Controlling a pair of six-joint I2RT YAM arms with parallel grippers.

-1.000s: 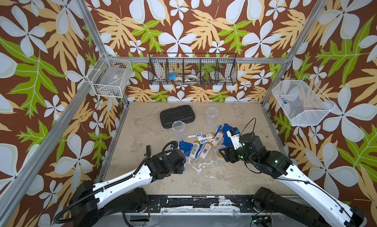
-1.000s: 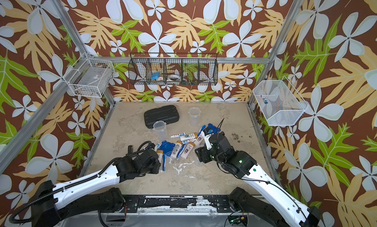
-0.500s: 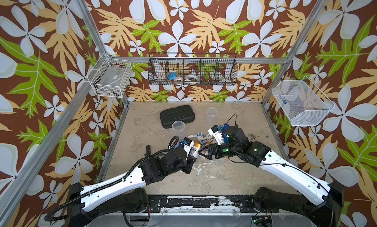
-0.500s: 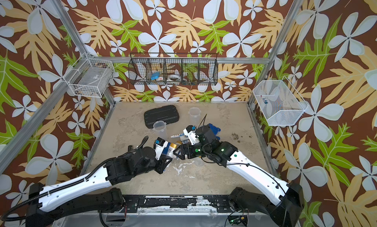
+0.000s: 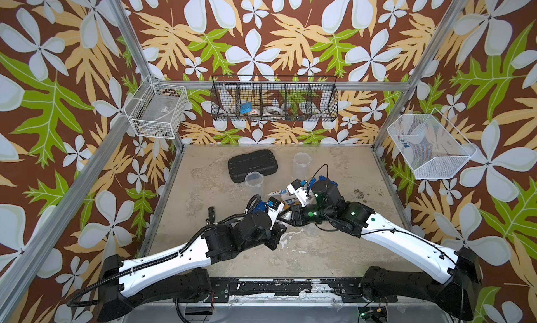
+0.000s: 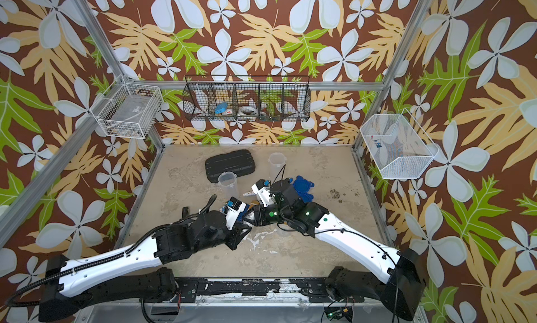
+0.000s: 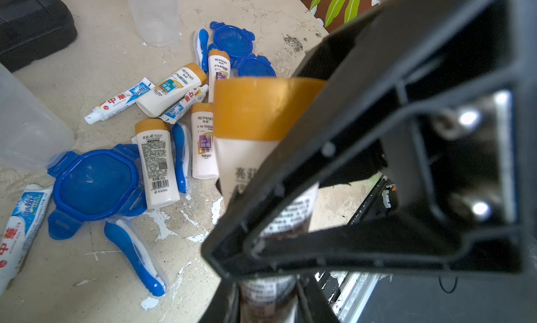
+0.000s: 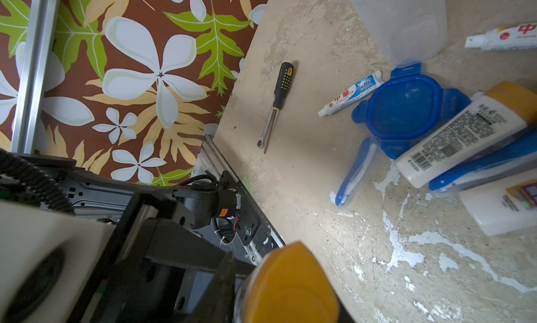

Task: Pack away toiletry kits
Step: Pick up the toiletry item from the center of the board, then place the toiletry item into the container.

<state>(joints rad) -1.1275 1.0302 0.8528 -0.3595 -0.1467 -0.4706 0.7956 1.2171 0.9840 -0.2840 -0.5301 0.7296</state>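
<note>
Centrally, over the worn beige tabletop (image 5: 209,190), the two arms meet tip to tip. Each white forearm reaches low and inward from its base at the black front rail (image 5: 261,286), with the wrists bent toward one another. The left gripper (image 7: 268,301) is clamped narrow on the lower body of a small white bottle with an orange-tan cap (image 7: 244,156), which is raised above the surface, cap pointing away from the wrist. The right gripper (image 6: 247,217) lies against the same bottle, with one black finger crossing its label in the left wrist view. Whether its jaws press on the bottle cannot be told. Just beyond the grippers lies the loose heap: more bottles, white toothpaste tubes (image 7: 119,102), blue toothbrushes (image 7: 130,254) and blue clip lids (image 7: 93,185), several touching or overlapping. Two clear plastic tumblers (image 5: 254,180) stand upright behind the heap with their tops open, one just beside the black ribbed hard case (image 5: 252,165). Open surface is the left strip, bare but for a black-handled screwdriver (image 5: 210,215), the front strip along the rail, and the far right corner up to the table edge.
</note>
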